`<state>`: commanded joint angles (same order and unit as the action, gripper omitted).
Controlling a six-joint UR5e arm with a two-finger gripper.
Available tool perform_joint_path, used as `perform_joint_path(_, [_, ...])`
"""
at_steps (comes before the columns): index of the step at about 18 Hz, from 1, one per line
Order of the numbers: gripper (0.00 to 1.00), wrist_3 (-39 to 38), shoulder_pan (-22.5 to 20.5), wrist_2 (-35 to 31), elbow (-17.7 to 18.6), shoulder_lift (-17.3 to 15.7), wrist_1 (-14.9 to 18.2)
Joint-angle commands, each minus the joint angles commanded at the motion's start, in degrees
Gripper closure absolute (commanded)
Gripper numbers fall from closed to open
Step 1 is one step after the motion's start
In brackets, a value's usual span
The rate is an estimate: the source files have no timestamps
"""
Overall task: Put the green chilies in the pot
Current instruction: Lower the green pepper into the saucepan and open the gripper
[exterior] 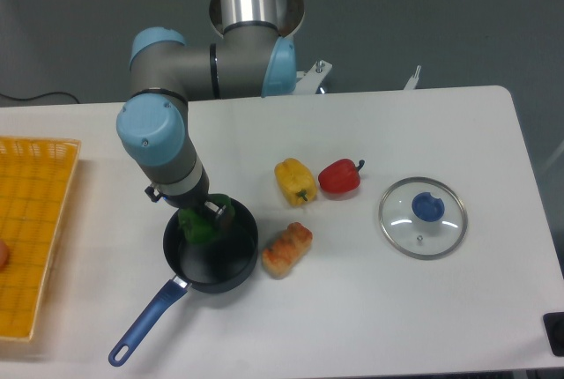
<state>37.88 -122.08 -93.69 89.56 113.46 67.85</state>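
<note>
From my remote view I take the pot [211,258] as my reference: it sits on the white tabletop [370,308], its long blue handle running off toward the near left. The end effector [201,218] hangs directly over the pot's far-left rim, and I see it clenched on the green chilies [199,226], with a finger showing on the right side of the vegetable. The green chilies sit within the pot's outline at its far-left part; I cannot tell whether they touch the grey inside or are held just above it. Just beside the pot on its right lies an orange-brown toy food piece [287,248], close to the rim, though I cannot tell if it touches. Farther right and toward the back from the pot is the yellow pepper [295,181], with the red pepper [340,176] just beside it on the side away from the pot. Well apart to the pot's right lies the round glass lid [423,217] with its blue knob, flat on the tabletop. Well to the pot's left, at the edge of view, is a yellow basket [35,238].
</note>
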Motion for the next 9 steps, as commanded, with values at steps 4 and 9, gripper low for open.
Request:
perform_joint_path(4, [0.51,-0.5,0.0,0.0,0.0,0.5,-0.8])
perform_joint_path(9, [0.51,-1.6,0.0,-0.1,-0.1,2.0,-1.5])
